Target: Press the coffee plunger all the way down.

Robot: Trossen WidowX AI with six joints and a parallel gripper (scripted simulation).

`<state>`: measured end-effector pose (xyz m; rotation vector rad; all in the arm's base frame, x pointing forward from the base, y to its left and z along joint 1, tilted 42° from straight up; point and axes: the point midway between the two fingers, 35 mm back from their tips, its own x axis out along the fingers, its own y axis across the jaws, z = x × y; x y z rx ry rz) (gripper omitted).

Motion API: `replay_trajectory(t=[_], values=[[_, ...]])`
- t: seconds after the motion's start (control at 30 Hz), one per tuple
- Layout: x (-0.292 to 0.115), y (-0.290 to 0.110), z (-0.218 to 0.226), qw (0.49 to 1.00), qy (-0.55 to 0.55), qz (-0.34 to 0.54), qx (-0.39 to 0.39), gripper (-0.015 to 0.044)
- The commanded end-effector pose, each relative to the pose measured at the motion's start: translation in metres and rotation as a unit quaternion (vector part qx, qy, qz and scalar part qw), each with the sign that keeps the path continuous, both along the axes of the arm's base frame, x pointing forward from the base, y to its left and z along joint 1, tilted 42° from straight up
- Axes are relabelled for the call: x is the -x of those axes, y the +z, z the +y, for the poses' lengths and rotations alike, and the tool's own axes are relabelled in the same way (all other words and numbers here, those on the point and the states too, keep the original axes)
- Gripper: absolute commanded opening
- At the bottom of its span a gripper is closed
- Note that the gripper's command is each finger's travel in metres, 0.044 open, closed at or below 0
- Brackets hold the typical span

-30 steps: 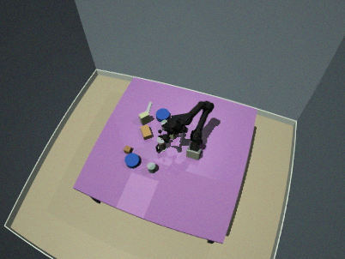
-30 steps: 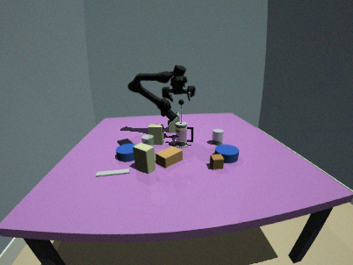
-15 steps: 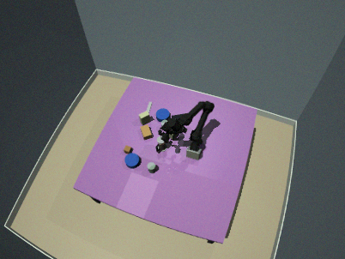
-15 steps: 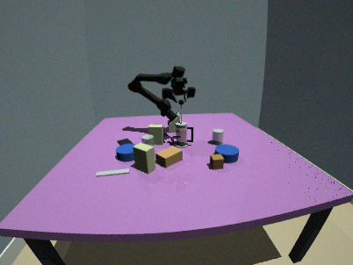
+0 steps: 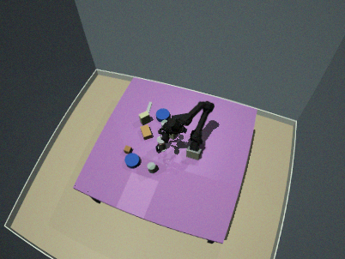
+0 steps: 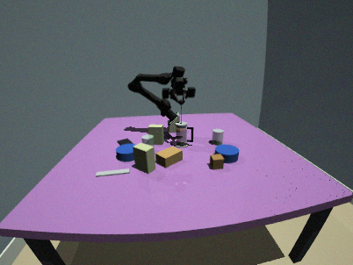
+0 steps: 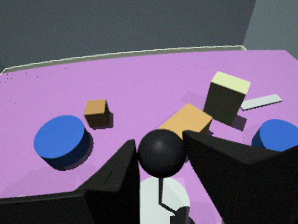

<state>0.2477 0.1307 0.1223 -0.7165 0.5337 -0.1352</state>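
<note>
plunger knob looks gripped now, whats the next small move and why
Probably a slow, straight push down. The pincer is shut on the black plunger knob, and the thin rod stands well above the coffee press, so the plunger is not yet down. Pushing vertically should avoid tipping the press.

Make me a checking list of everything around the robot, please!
Surface: purple table, on dark legs.
Job's things: coffee press upright, plunger knob raised on its rod.
Clutter: two blue discs, orange blocks, cream blocks, pale cylinders, a flat strip.
Gripper: gripper shut on the plunger knob.
Cables: nothing seen.
Surroundings: grey walls, tan floor.
</note>
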Motion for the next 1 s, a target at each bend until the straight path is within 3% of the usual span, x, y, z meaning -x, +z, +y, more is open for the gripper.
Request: replay_trajectory(t=[0.0,0.97], values=[[-0.001,-0.005,-0.003,1.000,0.000,0.002,0.001,0.0117],[-0.007,-0.045,-0.029,1.000,-0.001,0.006,-0.001,0.0117]])
